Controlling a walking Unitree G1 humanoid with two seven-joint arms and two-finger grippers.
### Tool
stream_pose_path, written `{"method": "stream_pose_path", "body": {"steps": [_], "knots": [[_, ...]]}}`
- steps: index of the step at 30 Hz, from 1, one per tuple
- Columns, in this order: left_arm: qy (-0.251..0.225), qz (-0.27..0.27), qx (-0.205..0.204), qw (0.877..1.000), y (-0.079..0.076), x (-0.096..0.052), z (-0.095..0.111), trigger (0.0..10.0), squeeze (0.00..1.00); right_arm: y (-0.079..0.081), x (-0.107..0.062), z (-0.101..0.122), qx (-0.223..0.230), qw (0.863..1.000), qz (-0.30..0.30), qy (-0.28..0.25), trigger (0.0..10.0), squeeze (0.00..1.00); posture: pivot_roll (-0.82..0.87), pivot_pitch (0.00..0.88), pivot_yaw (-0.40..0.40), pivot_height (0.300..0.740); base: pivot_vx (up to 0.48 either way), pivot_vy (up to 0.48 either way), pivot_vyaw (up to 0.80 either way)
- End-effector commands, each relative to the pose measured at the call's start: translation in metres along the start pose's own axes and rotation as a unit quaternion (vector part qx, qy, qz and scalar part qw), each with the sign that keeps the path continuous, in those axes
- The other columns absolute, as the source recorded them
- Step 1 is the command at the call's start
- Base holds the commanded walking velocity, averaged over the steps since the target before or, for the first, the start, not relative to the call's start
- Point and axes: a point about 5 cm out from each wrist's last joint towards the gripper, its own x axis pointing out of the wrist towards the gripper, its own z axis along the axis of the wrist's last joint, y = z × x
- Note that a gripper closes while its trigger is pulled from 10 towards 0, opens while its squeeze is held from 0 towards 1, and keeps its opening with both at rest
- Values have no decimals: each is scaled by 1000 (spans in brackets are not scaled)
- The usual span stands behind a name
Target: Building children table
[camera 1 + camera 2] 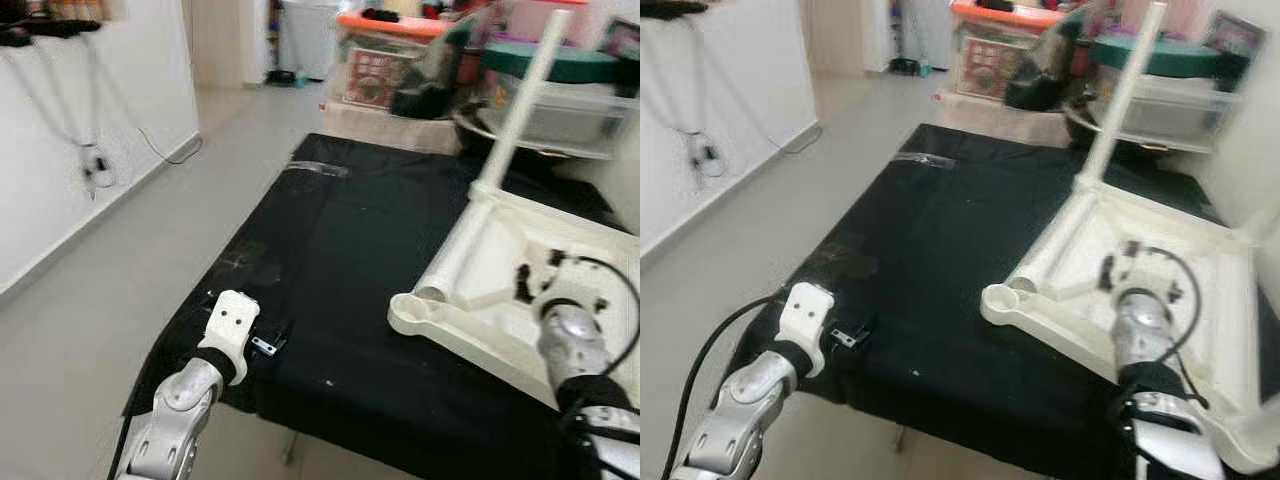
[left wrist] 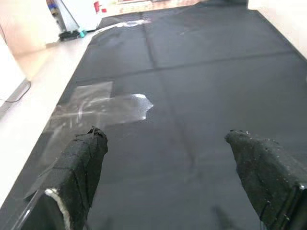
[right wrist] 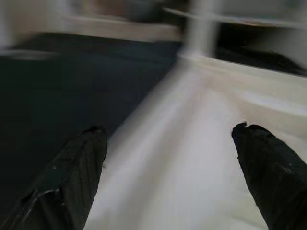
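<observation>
White children's table [image 1: 520, 300], turned upside down, lies at the right of the left eye view on a counter [image 1: 340, 250] draped in black cloth, with one leg [image 1: 520, 100] already standing up toward the upper right and an empty round socket [image 1: 432, 293] at its near corner. It looks like moulded plastic: probably light, stiff and rather slick, so it may slide on the cloth if pushed; the raised rim or the rib beside the socket seems the surest place to take hold. The right end effector [image 3: 172, 187] hovers over the table's underside, its fingers spread wide with nothing between them. The left end effector [image 2: 177, 182], at the lower left of the frame, is likewise wide and empty above the bare cloth. Its wrist view shows a clear plastic film [image 2: 96, 108] lying on the cloth, barely noticeable from the head; the head views best show the storage bins [image 1: 400, 60] behind the counter.
</observation>
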Motion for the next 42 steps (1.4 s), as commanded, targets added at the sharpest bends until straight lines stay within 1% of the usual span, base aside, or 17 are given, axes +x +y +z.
{"method": "stream_pose_path", "body": {"steps": [1, 3, 4, 5, 9, 12, 14, 21, 24, 29, 31, 32, 33, 35, 36, 39, 42], "knots": [[2, -5, 2, 1000, -3, 0, 1, 10000, 0, 49, -4, 1, -13, 991, 133, -17, 10000, 0, 103, 0, -102, 740, 0, 0, 0], [2, -5, 2, 1000, -3, 0, 1, 10000, 0, 49, -4, 1, -13, 991, 133, -17, 10000, 0, 103, 0, -102, 740, 0, 0, 0], [2, -5, 1, 1000, -3, 0, 1, 10000, 0, 60, -6, 2, -17, 986, 167, -22, 10000, 0, 103, 0, -102, 740, 0, 0, 0], [3, -3, 1, 1000, -2, -1, 0, 10000, 0, 64, -6, 4, -24, 982, 186, -28, 10000, 0, 106, 0, -105, 740, 0, 0, 0], [5, 3, 0, 1000, 0, -2, -1, 10000, 0, 65, -7, 6, -29, 976, 211, -35, 10000, 0, 101, 0, -108, 740, 0, 0, 0], [8, 9, -2, 1000, 0, -2, -3, 10000, 0, 65, -18, 3, -77, 949, 305, -24, 10000, 0, 88, 0, -115, 740, 0, 0, 0], [8, 9, -3, 1000, -1, -2, -3, 10000, 0, 62, -20, 0, -96, 945, 312, -13, 10000, 0, 85, 0, -117, 740, 0, 0, 0], [10, 11, -7, 1000, -2, -1, -4, 10000, 0, 48, -20, -3, -141, 946, 292, 6, 10000, 0, 81, 0, -117, 740, 0, 0, 0], [10, 11, -9, 1000, -3, -1, -4, 10000, 0, 32, -11, 2, -196, 953, 230, 3, 10000, 0, 71, 0, -118, 740, 0, 0, 0], [9, 10, -10, 1000, -5, 0, -4, 10000, 0, 25, -7, 6, -224, 954, 200, -2, 10000, 0, 70, 0, -119, 740, 0, 0, 0], [9, 9, -11, 1000, -5, 0, -4, 10000, 0, 24, -8, 6, -236, 950, 206, 3, 10000, 0, 72, 0, -120, 740, 0, 0, 0], [9, 10, -12, 1000, -5, 0, -4, 10000, 0, 25, -11, 5, -264, 937, 228, 7, 10000, 0, 72, 0, -120, 740, 0, 0, 0], [9, 10, -12, 1000, -5, 0, -4, 10000, 0, 25, -11, 5, -264, 937, 228, 7, 10000, 0, 72, 0, -120, 740, 0, 0, 0], [9, 9, -13, 1000, -6, 0, -4, 10000, 0, 21, -15, 2, -309, 915, 258, 27, 10000, 0, 65, 0, -118, 740, 0, 0, 0], [9, 9, -13, 1000, -6, 0, -4, 10000, 0, 21, -15, 2, -309, 915, 258, 27, 10000, 0, 65, 0, -118, 740, 0, 0, 0], [9, 8, -13, 1000, -6, 0, -4, 10000, 0, 7, -15, 6, -355, 896, 263, 48, 10000, 0, 59, 0, -116, 740, 0, 0, 0], [9, 9, -14, 1000, -6, 0, -4, 10000, 0, -1, -13, 8, -372, 893, 248, 57, 10000, 0, 57, 0, -115, 740, 0, 0, 0]]}}
